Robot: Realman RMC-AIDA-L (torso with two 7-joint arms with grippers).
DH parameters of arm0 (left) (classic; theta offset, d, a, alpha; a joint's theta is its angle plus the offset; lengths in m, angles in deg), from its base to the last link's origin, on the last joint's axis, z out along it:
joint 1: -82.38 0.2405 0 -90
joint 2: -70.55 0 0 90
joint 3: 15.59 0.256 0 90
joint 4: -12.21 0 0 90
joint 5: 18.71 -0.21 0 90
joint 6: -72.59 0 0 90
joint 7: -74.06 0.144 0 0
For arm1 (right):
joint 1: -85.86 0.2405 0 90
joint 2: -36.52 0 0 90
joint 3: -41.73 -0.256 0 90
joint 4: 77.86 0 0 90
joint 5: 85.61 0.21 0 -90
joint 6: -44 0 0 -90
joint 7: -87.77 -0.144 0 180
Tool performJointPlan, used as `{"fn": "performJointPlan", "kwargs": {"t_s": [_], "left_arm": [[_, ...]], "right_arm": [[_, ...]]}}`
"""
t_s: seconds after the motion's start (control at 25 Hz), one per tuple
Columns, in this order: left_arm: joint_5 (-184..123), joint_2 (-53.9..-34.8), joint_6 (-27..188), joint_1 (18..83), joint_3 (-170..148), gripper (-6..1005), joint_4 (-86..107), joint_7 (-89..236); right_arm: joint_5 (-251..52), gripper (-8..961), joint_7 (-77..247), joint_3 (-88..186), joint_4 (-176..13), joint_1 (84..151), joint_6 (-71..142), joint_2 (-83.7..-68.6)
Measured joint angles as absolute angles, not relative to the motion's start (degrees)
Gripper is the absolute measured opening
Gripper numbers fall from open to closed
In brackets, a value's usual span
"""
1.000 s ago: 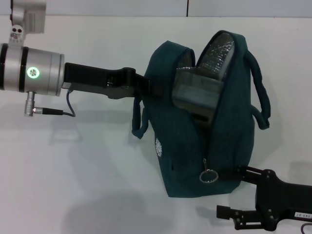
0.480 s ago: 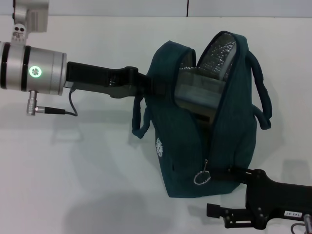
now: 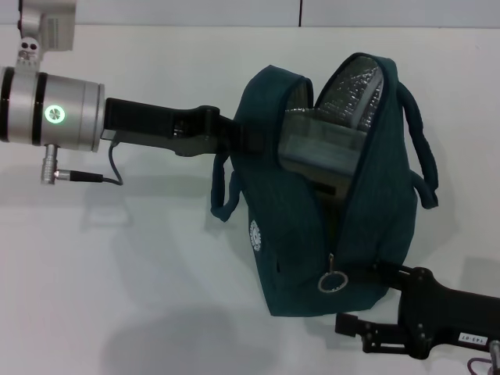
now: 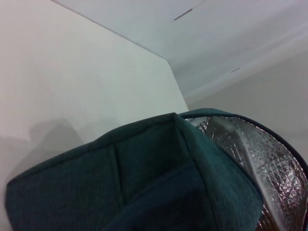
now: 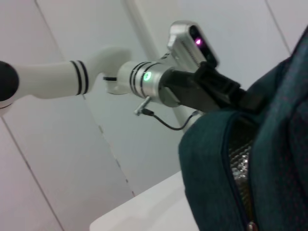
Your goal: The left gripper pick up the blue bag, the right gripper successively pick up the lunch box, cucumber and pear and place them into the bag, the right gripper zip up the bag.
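The blue bag (image 3: pixel 297 234) rests on the table with its top open, showing silver foil lining (image 3: pixel 355 82). My left gripper (image 3: pixel 244 139) reaches in from the left and is shut on the bag's upper rim. The lunch box (image 3: pixel 316 148) sits inside the opening. Cucumber and pear are out of view. My right gripper (image 3: pixel 358 297) is at the bag's lower right and stands open. Its upper finger (image 3: pixel 379 270) lies against the bag beside the ring zip pull (image 3: pixel 332 281). The left wrist view shows the bag's rim (image 4: pixel 144 183) and foil (image 4: pixel 250 154). The right wrist view shows the bag's zip (image 5: pixel 237 168) and the left arm (image 5: pixel 192 91).
A white table (image 3: pixel 117 273) lies under and around the bag. The bag's two loop handles (image 3: pixel 223 191) hang at its sides. A cable (image 3: pixel 109 176) loops under the left arm's silver joint (image 3: pixel 55 109).
My right gripper has shifted slightly, closer against the bag near the zip pull. The ring pull swung slightly. The left gripper still holds the bag in about the same place.
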State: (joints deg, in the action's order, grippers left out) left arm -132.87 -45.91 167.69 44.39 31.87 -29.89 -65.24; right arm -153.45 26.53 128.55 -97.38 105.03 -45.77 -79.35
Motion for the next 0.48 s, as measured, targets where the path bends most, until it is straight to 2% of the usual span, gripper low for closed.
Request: {"fn": "performJointPlan", "kwargs": {"t_s": [0.48], "left_arm": [[-131.7,-46.02,167.7,44.1,32.2,47,-29.9,-65.2]], "right_arm": [[-152.8,853,24.7,132.2,-99.7,106.6,-42.1,-79.41]]}}
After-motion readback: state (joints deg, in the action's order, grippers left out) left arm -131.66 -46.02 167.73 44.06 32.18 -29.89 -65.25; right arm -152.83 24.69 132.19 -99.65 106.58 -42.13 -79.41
